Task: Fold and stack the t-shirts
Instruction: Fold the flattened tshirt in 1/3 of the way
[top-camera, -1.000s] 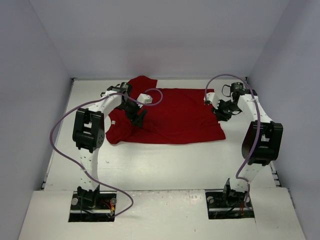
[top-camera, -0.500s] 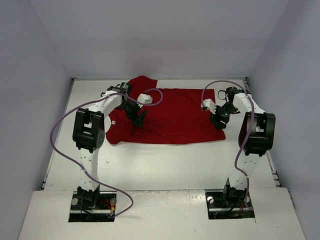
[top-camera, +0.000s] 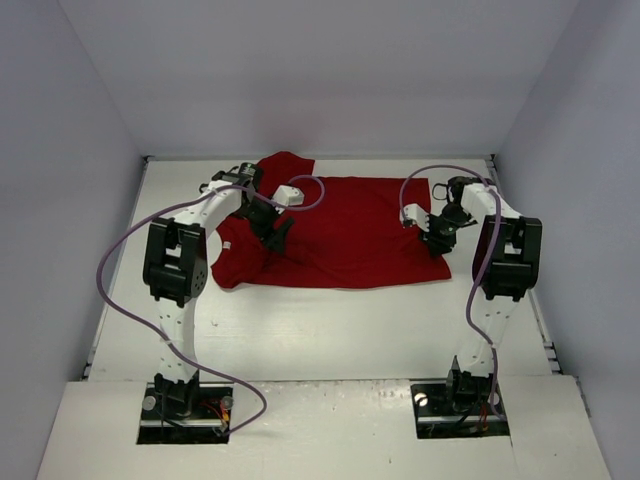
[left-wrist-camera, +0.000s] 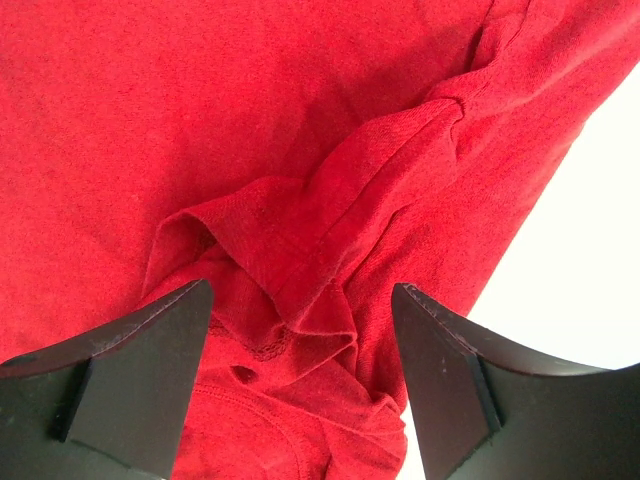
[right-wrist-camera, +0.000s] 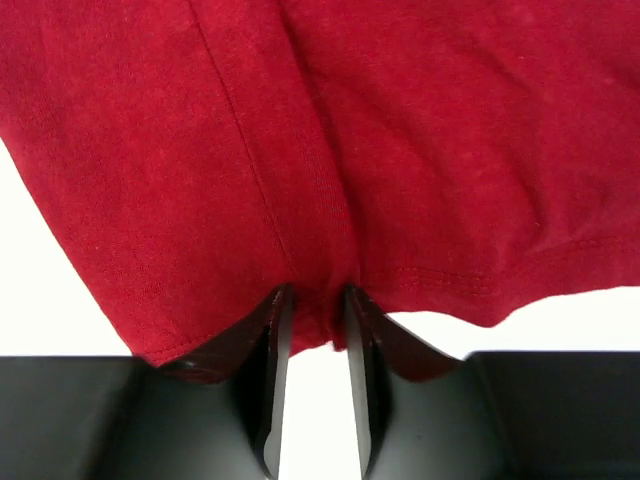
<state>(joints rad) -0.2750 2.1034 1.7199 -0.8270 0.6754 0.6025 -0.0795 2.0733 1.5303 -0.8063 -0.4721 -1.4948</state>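
My right tool (right-wrist-camera: 317, 300) is narrowed down onto the hem of the dark red t-shirt (top-camera: 350, 230). A thin bite of cloth sits between its fingertips, and the rest of the shirt spreads away ahead of it, flat on the worktop (top-camera: 330, 330). My left tool (left-wrist-camera: 300, 300) stands wide and holds nothing. It straddles a rumpled ridge of cloth where the fabric is doubled over itself directly under the gap, with bare worktop off to its right side. The shirt lies open under and between both tools, so I judge the fold has hardly begun. My first worry is the right pinch: it sits at the very edge of the hem, and a quick lift or a pull against the shirt's drag could let the cloth slide out. I also cannot tell whether it has caught both layers or only the top one. If it is only one, the shirt would peel apart instead of folding. On the left, closing where I am would take a wad of bunched layers and press those creases into the fold. If one tool then rises while the other holds nothing, the shirt would skew across the worktop.
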